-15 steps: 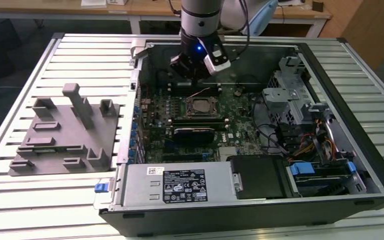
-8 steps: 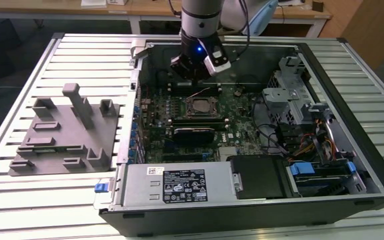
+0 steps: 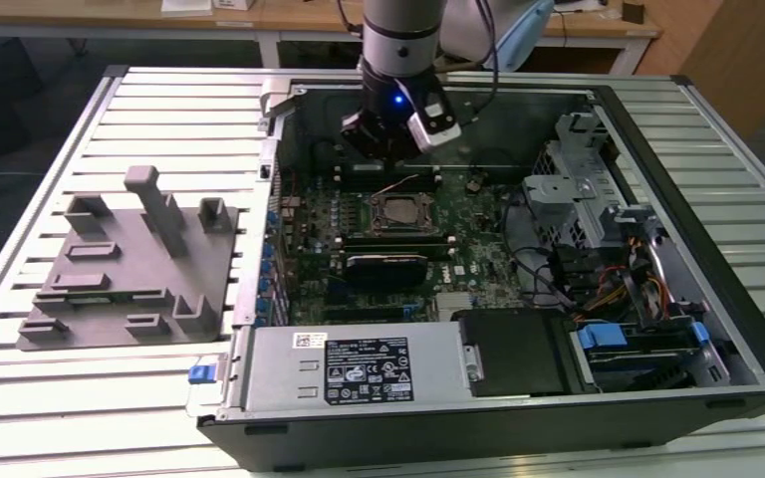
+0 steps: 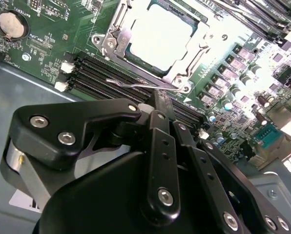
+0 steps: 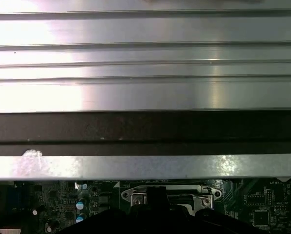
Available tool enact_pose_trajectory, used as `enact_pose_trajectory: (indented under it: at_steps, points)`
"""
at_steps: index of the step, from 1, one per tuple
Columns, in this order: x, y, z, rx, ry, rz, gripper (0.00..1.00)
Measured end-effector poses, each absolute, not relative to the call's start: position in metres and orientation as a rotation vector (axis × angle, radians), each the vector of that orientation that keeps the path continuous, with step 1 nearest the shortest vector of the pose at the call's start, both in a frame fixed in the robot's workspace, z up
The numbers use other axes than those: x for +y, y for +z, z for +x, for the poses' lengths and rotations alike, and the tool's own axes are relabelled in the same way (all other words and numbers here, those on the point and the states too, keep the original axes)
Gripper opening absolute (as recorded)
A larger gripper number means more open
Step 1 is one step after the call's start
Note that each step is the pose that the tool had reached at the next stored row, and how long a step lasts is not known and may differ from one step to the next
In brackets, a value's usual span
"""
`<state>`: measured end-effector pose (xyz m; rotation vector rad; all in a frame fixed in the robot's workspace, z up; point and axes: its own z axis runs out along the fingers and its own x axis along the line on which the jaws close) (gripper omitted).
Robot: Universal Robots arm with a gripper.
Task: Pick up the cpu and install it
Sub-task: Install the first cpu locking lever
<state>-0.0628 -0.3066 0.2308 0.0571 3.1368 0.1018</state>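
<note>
Tool [image 3: 385, 149] hangs inside the open PC case [image 3: 648, 129] on the desk [image 3: 37, 129] in exterior view, just behind the socket [image 3: 400, 210]. Second wrist view: fingers [image 4: 160, 122] pressed together w/ nothing between, cpu [image 4: 161, 35] already seated in socket frame, lever [image 4: 135, 84] looks unlatched. First wrist view: frame edge [image 5: 167, 195] below case wall

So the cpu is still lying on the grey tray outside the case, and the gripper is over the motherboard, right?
Not quite. The cpu already sits in the socket on the motherboard, as the second wrist view shows, not on the grey tray. The gripper is over the motherboard, as you said.
</note>
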Motion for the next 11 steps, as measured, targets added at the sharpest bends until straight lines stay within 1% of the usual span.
enact_pose_trajectory:
  at_steps: [11]
  points:
    - [-0.3066,0.2279,-0.0571,3.137,0.102,0.052,0.11]
